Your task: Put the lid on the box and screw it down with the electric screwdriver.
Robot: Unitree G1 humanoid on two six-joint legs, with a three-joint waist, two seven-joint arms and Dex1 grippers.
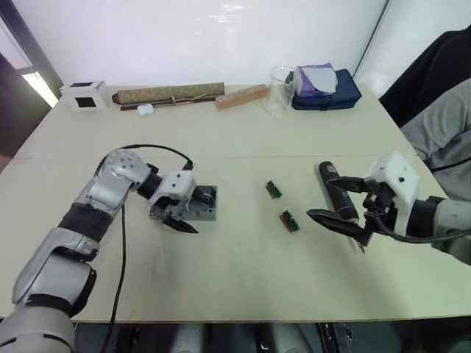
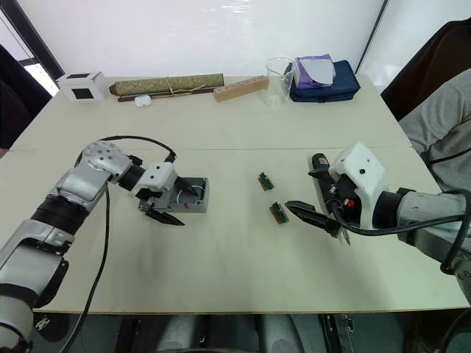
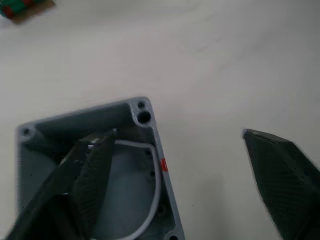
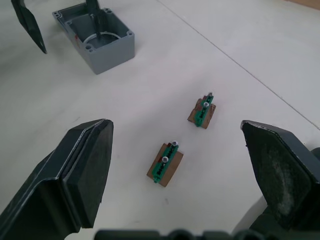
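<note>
The box (image 1: 200,204) sits uncovered, our left claw (image 1: 180,215) spread astride its wall.
Shifting could drag it; right claw (image 1: 346,208) gapes empty above the screwdriver (image 1: 335,190).

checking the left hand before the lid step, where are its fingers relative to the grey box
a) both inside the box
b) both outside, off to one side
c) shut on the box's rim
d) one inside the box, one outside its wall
d: in the left wrist view one finger sits inside the open box and the other finger hangs over bare table outside its wall, so the left hand is open astride the wall.
</note>
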